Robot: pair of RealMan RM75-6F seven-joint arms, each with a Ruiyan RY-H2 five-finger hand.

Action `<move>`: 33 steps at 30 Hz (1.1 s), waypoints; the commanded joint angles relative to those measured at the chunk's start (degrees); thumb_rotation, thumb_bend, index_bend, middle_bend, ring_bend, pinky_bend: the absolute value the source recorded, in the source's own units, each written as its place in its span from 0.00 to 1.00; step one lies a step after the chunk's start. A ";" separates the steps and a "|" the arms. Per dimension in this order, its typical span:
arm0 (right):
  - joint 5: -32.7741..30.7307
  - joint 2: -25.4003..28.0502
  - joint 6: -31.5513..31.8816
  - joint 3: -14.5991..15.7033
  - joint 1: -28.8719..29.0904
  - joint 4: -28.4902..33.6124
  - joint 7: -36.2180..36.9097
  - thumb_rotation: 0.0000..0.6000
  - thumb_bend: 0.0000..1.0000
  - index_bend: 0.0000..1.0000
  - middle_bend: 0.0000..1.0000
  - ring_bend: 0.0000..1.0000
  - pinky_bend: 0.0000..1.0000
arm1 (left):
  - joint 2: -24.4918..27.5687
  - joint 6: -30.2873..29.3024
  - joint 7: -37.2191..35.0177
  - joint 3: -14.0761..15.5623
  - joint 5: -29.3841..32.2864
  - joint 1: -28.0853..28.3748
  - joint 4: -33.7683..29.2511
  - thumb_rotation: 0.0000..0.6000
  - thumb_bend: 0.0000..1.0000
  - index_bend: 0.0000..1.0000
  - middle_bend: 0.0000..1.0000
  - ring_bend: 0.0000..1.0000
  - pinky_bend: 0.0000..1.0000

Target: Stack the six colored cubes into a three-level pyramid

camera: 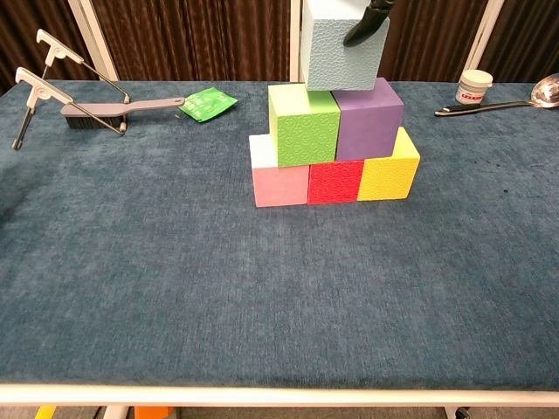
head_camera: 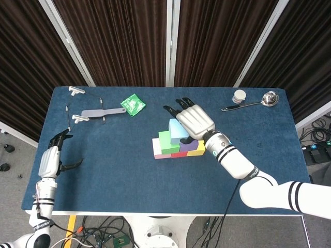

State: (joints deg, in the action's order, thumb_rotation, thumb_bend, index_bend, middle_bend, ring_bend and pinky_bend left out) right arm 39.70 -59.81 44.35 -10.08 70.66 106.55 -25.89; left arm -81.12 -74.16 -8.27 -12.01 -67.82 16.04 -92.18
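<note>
A pink cube (camera: 279,183), a red cube (camera: 334,182) and a yellow cube (camera: 389,175) form the bottom row on the blue table. A green cube (camera: 301,127) and a purple cube (camera: 369,118) sit side by side on them. My right hand (head_camera: 194,121) grips a light blue cube (camera: 342,44) from above, with its thumb (camera: 367,22) on the front face. The cube's underside is at the top of the green and purple pair, over their seam; contact cannot be told. My left hand (head_camera: 51,161) hangs open over the table near its left edge, holding nothing.
A grey brush with a wire stand (head_camera: 98,112) and a green packet (head_camera: 133,105) lie at the back left. A small white jar (head_camera: 239,96) and a metal ladle (head_camera: 253,102) lie at the back right.
</note>
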 commanded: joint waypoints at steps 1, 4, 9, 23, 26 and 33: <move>0.96 0.60 -1.00 -0.25 -0.04 -0.26 0.68 1.00 0.11 0.00 0.41 0.00 0.00 | 0.12 -0.08 -0.29 -0.23 0.05 -0.09 0.06 1.00 0.18 0.07 0.18 0.01 0.00; 1.92 0.85 -1.84 -0.17 -0.06 -0.70 1.14 1.00 0.11 0.00 0.41 0.00 0.00 | 0.08 -0.12 -0.69 -0.37 0.17 -0.26 0.35 1.00 0.18 0.07 0.18 0.01 0.00; 3.43 0.65 -3.13 0.22 0.02 -1.98 1.61 1.00 0.11 0.00 0.41 0.00 0.00 | -0.12 0.20 -1.48 -0.76 0.69 -0.36 1.22 1.00 0.18 0.07 0.18 0.01 0.00; 11.33 0.79 -5.58 -0.87 -1.97 -3.97 7.53 1.00 0.10 0.00 0.40 0.00 0.00 | -0.45 1.66 -2.39 -1.76 1.91 0.03 2.65 1.00 0.18 0.07 0.18 0.01 0.00; 12.91 0.92 -6.70 -0.98 -2.41 -4.58 9.14 1.00 0.10 0.00 0.40 0.00 0.00 | -0.57 1.87 -2.64 -1.75 2.08 -0.02 2.72 1.00 0.18 0.07 0.18 0.01 0.00; 16.48 0.89 -8.48 -1.49 -3.09 -6.46 12.29 1.00 0.10 0.00 0.40 0.00 0.00 | -0.84 1.23 -2.40 -1.63 1.43 -0.21 2.33 1.00 0.18 0.07 0.18 0.01 0.00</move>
State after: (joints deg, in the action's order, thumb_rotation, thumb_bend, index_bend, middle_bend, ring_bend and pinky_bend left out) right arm 55.70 -58.90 36.25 -11.41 67.73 100.51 -14.11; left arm -81.95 -72.90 -10.68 -13.62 -66.37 15.84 -89.83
